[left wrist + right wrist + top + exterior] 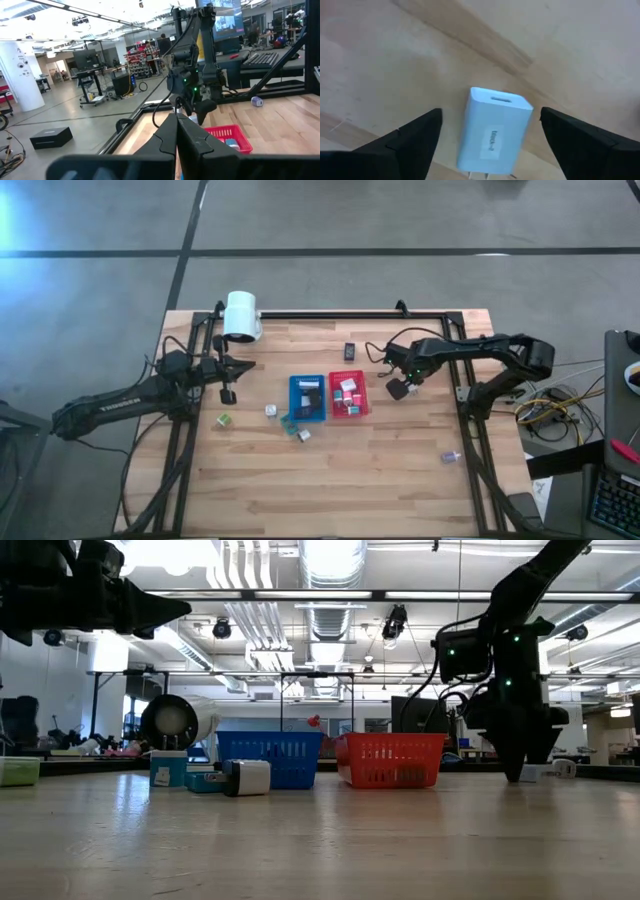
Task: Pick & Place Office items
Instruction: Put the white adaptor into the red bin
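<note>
Right end effector (pixel 490 145) spread wide, straddling white charger block (pixel 492 130) flat on counter (pixel 395 60), lower centre of frame. Grasp step in hand, apparently. Next: descend, close, carry to red tray (pixel 348 394) at frame centre. Left end effector (pixel 229 394) pressed together, idle at left.

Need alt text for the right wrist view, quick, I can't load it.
A white USB charger block lies on the wooden table, centred between the right tool's two dark fingers. The fingers are spread wide, one on each side of the block, neither touching it.
</note>
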